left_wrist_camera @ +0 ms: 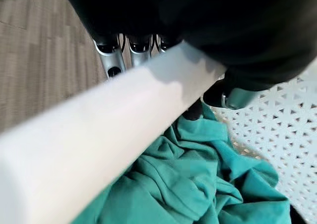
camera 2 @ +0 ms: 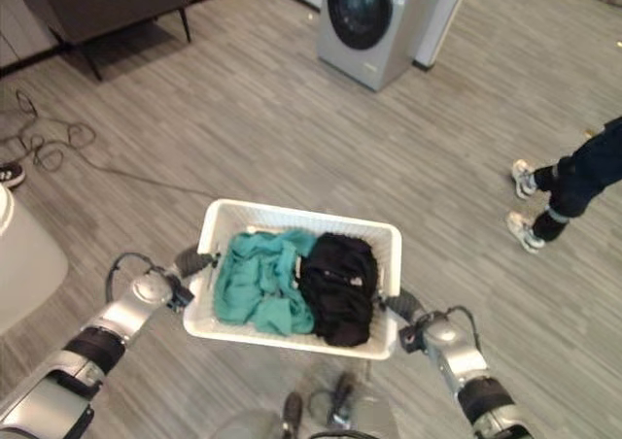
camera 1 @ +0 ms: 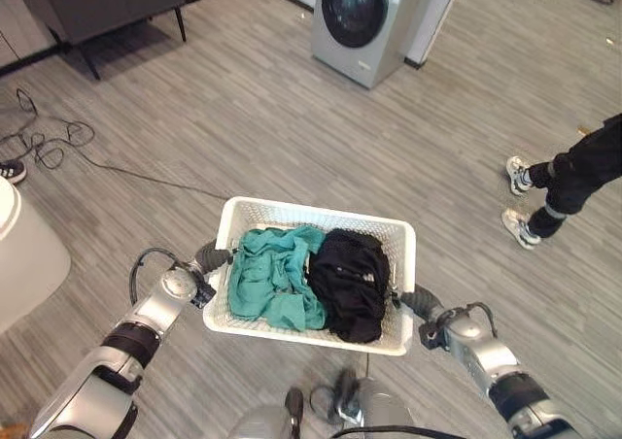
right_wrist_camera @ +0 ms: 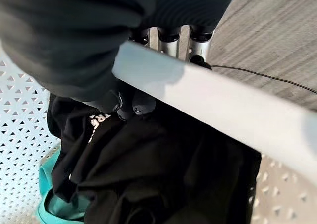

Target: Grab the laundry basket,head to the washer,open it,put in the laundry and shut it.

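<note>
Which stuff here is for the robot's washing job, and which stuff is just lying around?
For the job: white laundry basket, teal cloth, black garment, washer, left robot hand and right robot hand, each curled over the basket rim.

Lying about: dark cabinet, floor cable, person's shoes, white bin.

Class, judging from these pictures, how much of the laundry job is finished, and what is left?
Done: the left hand and right hand grip the white basket by its rims, teal cloth and black cloth inside. In hand: carrying it. Left: reaching the washer, its door shut, then loading and closing.
</note>
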